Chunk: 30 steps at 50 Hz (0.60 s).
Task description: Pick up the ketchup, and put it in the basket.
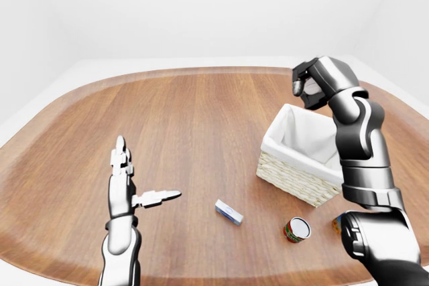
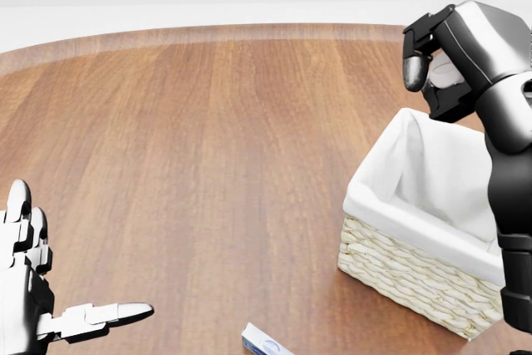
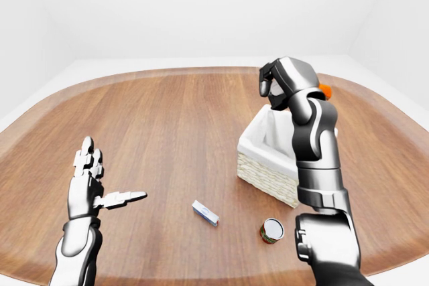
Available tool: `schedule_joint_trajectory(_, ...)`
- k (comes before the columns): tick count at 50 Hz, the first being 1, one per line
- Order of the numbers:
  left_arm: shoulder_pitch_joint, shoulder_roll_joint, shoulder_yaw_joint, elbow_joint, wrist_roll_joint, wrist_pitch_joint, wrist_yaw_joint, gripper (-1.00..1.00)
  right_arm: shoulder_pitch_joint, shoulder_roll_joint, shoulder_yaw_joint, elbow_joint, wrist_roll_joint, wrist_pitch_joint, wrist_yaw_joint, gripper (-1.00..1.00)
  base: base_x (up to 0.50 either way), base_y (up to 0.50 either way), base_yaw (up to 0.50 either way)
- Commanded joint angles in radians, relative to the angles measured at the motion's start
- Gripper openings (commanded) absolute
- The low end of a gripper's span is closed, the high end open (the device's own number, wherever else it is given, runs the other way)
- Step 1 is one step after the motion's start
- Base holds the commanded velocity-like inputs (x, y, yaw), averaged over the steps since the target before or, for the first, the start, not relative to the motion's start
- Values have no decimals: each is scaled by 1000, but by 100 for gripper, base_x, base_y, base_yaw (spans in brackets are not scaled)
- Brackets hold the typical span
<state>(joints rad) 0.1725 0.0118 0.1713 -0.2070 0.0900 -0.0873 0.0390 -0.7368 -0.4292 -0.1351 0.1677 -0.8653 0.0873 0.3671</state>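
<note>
The round wooden table (image 1: pixel 201 132) lies mostly bare toward its left edge. The right hand (image 2: pixel 440 64) hangs above the white-lined wicker basket (image 2: pixel 416 239) near the right edge, clamped on the white ketchup bottle (image 2: pixel 445 72). The left hand (image 1: pixel 124 185) is spread open.

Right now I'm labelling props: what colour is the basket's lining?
White cloth lining inside the pale woven basket; the head view shows it best.

The right hand (image 2: pixel 436 68) was glossy dark grey with blocky black knuckles and a textured black fingertip pad; its arm ran in rounded dark metallic segments with black joints. The left hand (image 1: pixel 124 182) was pale silver, with 3 slim segmented fingers on a grey forearm.
</note>
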Motion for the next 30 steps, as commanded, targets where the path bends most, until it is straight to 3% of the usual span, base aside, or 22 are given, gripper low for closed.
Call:
schedule_joint_trajectory(1,-2,0,-1,0,-5,0,0,100,-37,-16,13,161,-98,0,-53,-100,0,0,0)
schedule_joint_trajectory(7,2,0,2,-13,-11,0,-4,100,-47,-3,23,231,-118,-5,-75,-100,0,0,0)
schedule_joint_trajectory(23,-5,2,10,-8,-17,0,-6,100,-76,24,72,517,-172,-90,-251,-100,0,0,0)
schedule_joint_trajectory(30,-3,1,13,-17,-21,0,-7,100,-93,23,83,599,-177,-109,-298,-100,0,0,0)
